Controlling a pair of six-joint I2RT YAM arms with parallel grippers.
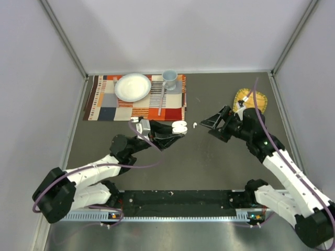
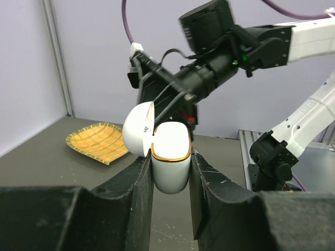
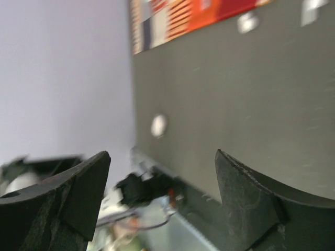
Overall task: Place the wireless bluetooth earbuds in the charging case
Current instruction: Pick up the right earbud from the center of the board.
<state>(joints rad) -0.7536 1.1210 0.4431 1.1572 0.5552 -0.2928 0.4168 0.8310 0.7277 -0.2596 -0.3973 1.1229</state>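
I have the left tool [image 2: 170, 175] clamped on the open charging case [image 2: 171, 144]. The right tool [image 1: 205, 124] gapes wide, empty, near an earbud [image 1: 194, 125].

Left arm [image 1: 91, 172]: glossy white shells on the long links, rounded black joints, bulky black housing at the shoulder end.
Right arm [image 1: 283, 166]: same white-and-black build; small green light [image 2: 244, 52] on the black forearm.
Cabling: purple cable [image 1: 137, 166] running along each arm; white connector [image 2: 137, 48] at the right wrist.
Left gripper [image 1: 175, 130]: matte black; fingers [image 2: 137, 196] thick, wedge-shaped, inner faces flat with pale scratches.
Right gripper [image 1: 205, 124]: matte black; fingers [image 3: 78, 193] broad, angled at the tips, grainy surface.
Mount: black plate [image 1: 178, 200] under both bases, pale toothed strip [image 1: 178, 216] along its near edge.
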